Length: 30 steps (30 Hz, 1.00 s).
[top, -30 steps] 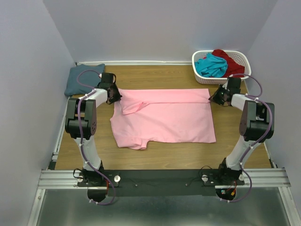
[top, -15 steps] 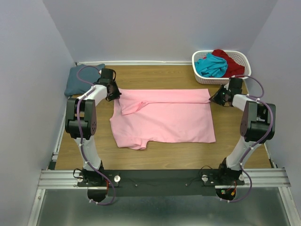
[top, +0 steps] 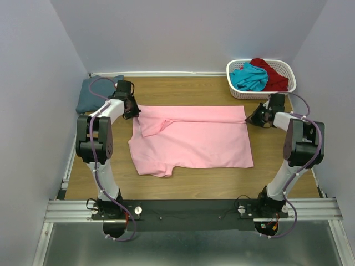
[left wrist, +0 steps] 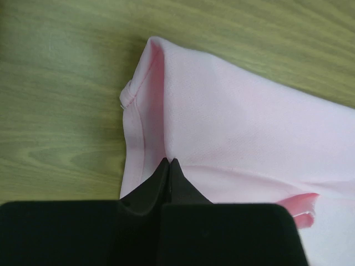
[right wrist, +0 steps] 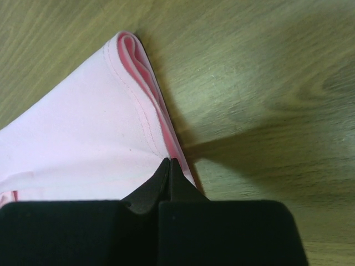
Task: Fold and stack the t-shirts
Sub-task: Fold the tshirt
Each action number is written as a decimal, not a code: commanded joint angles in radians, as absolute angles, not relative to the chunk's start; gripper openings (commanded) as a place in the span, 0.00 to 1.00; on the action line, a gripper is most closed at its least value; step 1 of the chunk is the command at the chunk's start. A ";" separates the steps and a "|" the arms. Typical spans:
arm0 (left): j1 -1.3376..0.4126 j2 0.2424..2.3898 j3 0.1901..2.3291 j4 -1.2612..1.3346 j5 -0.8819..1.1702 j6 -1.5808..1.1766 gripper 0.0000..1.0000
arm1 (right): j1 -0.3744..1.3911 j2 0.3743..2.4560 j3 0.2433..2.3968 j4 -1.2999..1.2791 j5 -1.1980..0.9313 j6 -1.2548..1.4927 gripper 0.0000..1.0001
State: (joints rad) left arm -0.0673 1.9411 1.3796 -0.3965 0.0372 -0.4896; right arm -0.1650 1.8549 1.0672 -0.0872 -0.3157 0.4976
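Observation:
The light pink t-shirt (top: pixel 194 138) lies spread across the middle of the table, its far edge folded over. My left gripper (top: pixel 135 112) is shut on the shirt's far left corner; in the left wrist view (left wrist: pixel 168 162) the closed tips pinch the pink cloth (left wrist: pixel 233 127). My right gripper (top: pixel 250 119) is shut on the far right corner; in the right wrist view (right wrist: pixel 168 162) its tips pinch the hem (right wrist: pixel 111 127). The slate blue-grey t-shirt (top: pixel 95 92) lies folded at the far left. The teal t-shirt (top: pixel 249 77) and the dark red t-shirt (top: pixel 270 72) lie in the basket.
A white slotted plastic basket (top: pixel 233 88) stands at the far right corner, just beyond my right gripper. Walls close in on the left, right and back. Bare wood shows in front of the pink shirt.
Both grippers have moved a little with the pink shirt's corners, leaving its far edge much as it was. The left corner has shifted slightly left.

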 commanded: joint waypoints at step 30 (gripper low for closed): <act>-0.029 2.045 1.427 -0.204 0.029 -0.534 0.54 | -0.173 2.160 1.394 -0.110 -0.520 0.336 0.45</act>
State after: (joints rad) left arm -0.0319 1.9976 1.3964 -0.2211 0.0120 -0.5343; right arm -0.1677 2.1139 1.3781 -0.0937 -0.4850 0.3550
